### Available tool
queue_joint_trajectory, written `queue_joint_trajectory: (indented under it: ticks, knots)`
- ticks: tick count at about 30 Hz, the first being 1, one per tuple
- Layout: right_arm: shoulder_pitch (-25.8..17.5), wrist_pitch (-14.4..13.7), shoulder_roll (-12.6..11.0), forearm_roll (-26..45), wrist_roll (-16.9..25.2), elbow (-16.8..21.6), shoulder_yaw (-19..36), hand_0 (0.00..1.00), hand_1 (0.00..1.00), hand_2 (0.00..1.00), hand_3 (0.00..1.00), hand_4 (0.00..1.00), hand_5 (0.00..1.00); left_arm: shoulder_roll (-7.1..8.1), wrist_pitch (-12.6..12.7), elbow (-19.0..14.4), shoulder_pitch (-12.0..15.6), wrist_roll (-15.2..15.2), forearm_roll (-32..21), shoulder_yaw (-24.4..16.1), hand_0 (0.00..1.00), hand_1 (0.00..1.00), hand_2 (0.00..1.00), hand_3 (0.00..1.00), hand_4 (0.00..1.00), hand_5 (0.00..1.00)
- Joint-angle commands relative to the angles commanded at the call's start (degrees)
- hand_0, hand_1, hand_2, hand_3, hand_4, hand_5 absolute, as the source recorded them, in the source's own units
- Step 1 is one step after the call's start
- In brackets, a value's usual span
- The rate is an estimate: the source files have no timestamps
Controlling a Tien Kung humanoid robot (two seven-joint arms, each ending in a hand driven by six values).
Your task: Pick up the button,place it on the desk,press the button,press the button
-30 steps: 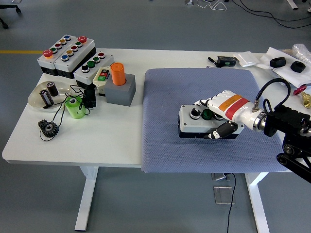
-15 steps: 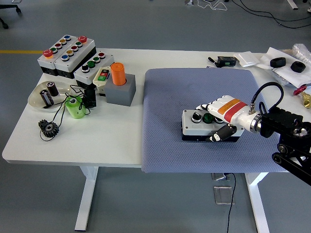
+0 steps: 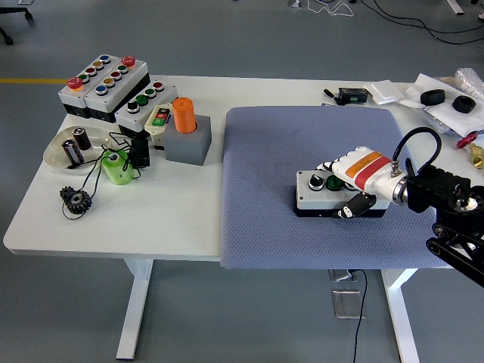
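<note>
One hand is at work: the right hand (image 3: pixel 361 181) grips the button box (image 3: pixel 325 194), and across the last second that box has slid rightward over the blue-grey mat (image 3: pixel 257 151) and now lies flatter than it did a second ago, when its near side sat tipped. That reads as the placing step being close to finished, since the box's black base appears to rest on the mat, though I cannot tell for certain whether the whole base is down. The fingers (image 3: pixel 330 165) are curled narrow around the box's right end, the white ones draped over its far top edge beside the green button (image 3: pixel 333 181), and the dark thumb (image 3: pixel 355 206) is pressed against the near side, so the grip is not yet let go. A black knob (image 3: pixel 315 182) sits left of the green button on the grey lid. No left arm shows. Other button boxes (image 3: pixel 106 82) stand untouched at the bench's (image 3: pixel 181 219) far left. Both presses remain to be done.
</note>
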Motion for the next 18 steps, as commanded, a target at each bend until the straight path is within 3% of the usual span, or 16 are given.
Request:
queue_joint_trajectory:
  ticks: [1,2,7,8,13,14,18]
  knots:
    - [0.0,0.2,0.0,0.1,-0.2,0.1,0.0,0.18,0.209,0.411,0.709,0.738,0.179,-0.01,0.0,0.0,0.0,0.0,0.1,-0.1,0.646,0.699,0.698,0.497,0.31,0.998]
    - [-0.1,0.4,-0.1,0.4,-0.4,0.2,0.2,0.799,0.562,0.672,0.96,0.855,0.266,-0.03,0.0,0.0,0.0,0.0,0.1,-0.2,0.646,0.7,0.698,0.497,0.31,0.998]
    - [-0.5,0.9,-0.5,1.7,-0.7,0.6,0.9,0.799,0.562,0.672,0.96,0.855,0.266,-0.01,0.0,0.0,-0.1,0.0,-0.1,0.1,0.646,0.7,0.698,0.497,0.31,0.998]
    - [-0.5,1.2,-0.7,2.5,-0.4,0.8,1.2,0.943,0.714,0.822,0.998,0.908,0.277,-0.02,0.0,0.0,-0.2,0.0,0.1,0.0,0.647,0.7,0.698,0.498,0.31,0.998]
    - [-0.8,2.9,-1.5,3.8,0.1,1.6,2.3,0.943,0.714,0.822,0.998,0.908,0.277,0.0,0.0,0.0,-0.2,0.1,0.1,0.0,0.647,0.7,0.698,0.498,0.31,0.998]
    - [-0.8,3.3,-1.6,3.7,0.0,1.8,2.4,0.97,0.824,0.924,0.998,0.927,0.265,0.0,0.0,0.0,-0.3,0.1,0.2,0.0,0.647,0.7,0.698,0.499,0.31,0.998]
    - [-1.6,4.9,-2.6,4.5,-0.4,4.0,4.1,0.97,0.824,0.924,0.998,0.927,0.265,0.03,0.0,0.0,-0.3,0.1,0.2,0.0,0.647,0.7,0.698,0.499,0.31,0.998]
